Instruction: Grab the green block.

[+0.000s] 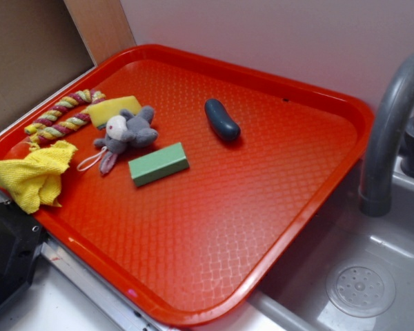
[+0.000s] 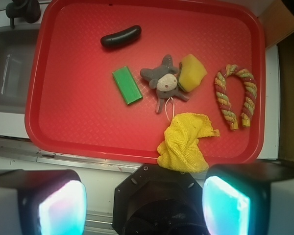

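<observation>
**A:** Where's the pincer [image 2: 144,208] at right now? Wrist view shows its two pads sitting wide apart at the bottom of the frame, nothing between them, so it's open and empty, hanging high off the near edge of the red tray [image 2: 78,132].

**B:** Yeah, I'd say the job's basically not started. The green block [image 2: 127,85] lies flat on the tray at about 12 o'clock from the pincer, well apart from it. Grey plush toy [image 2: 162,81] is just beside it at 3 o'clock, not touching as far as I can tell.

**A:** So what's left?

**B:** Everything: reach over, drop, close on it. The yellow cloth [image 2: 183,143] hangs over the tray's near rim.

**A:** Any labels or writing?

**B:** None I can read.
</observation>
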Available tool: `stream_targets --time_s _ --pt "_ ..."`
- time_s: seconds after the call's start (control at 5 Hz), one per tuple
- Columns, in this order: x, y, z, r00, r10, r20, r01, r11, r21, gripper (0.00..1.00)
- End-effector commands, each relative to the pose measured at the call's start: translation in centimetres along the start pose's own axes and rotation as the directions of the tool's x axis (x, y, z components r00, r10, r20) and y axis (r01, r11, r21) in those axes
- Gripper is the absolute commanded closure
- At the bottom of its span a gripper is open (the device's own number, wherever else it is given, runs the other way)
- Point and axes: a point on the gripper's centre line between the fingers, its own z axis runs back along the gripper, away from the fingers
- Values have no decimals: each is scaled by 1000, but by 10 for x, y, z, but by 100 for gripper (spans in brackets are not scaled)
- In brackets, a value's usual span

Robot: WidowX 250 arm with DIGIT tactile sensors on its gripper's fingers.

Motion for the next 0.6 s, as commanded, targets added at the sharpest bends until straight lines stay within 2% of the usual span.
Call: stream_targets --time_s 0.0,0.4 --pt "0 0 0 1000 0 0 0 1000 0 0" --pt "28 -6 -32 990 -133 56 132 991 30 0"
